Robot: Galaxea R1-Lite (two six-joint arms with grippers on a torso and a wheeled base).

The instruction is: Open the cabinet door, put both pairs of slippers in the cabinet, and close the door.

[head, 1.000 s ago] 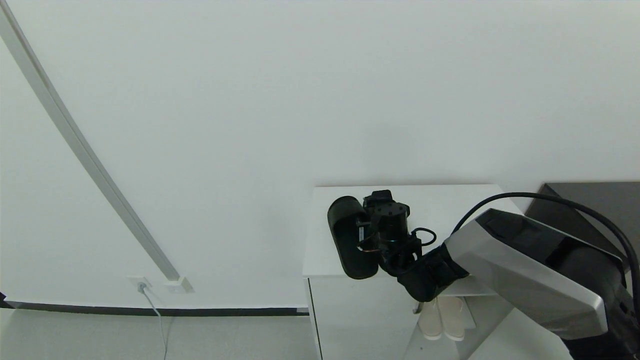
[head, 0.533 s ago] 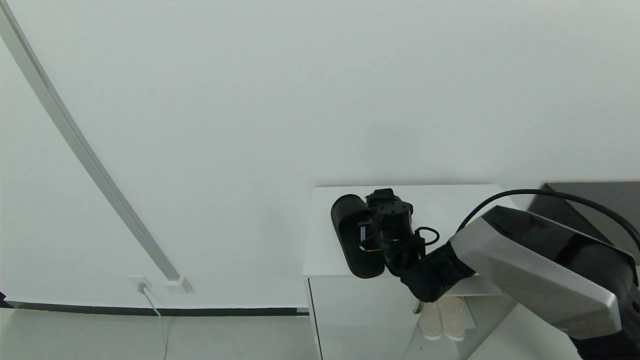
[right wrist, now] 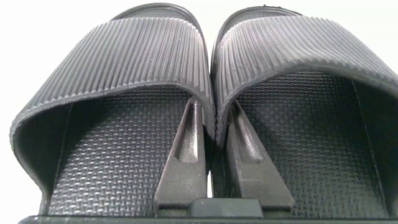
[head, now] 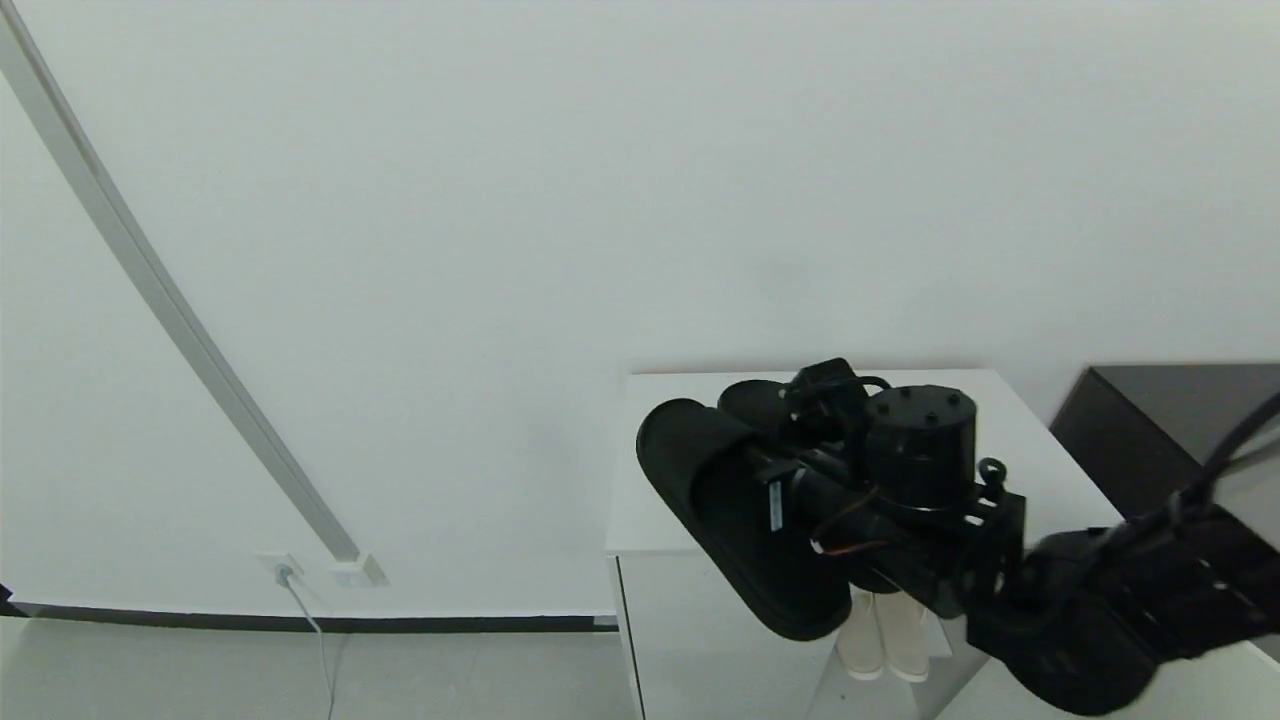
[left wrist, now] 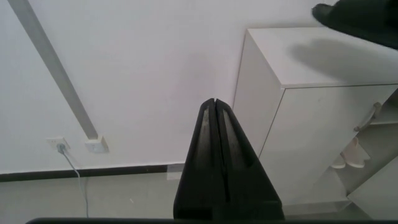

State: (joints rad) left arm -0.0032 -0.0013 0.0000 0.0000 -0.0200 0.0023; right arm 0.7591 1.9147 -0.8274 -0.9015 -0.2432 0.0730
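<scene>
While white slippers (head: 885, 635) sit inside the cabinet (head: 700, 640), right jaws pinch black slippers (head: 740, 520), left jaws closed.

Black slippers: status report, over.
Left gripper shut, empty. Right gripper shut on black slippers, pinching both straps together, aloft by the cabinet. It stands open, white slippers inside. Nothing seen blocking the opening.

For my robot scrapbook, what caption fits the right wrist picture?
The right end effector grips a pair of black slippers by their touching inner sides, one finger under each strap.
</scene>
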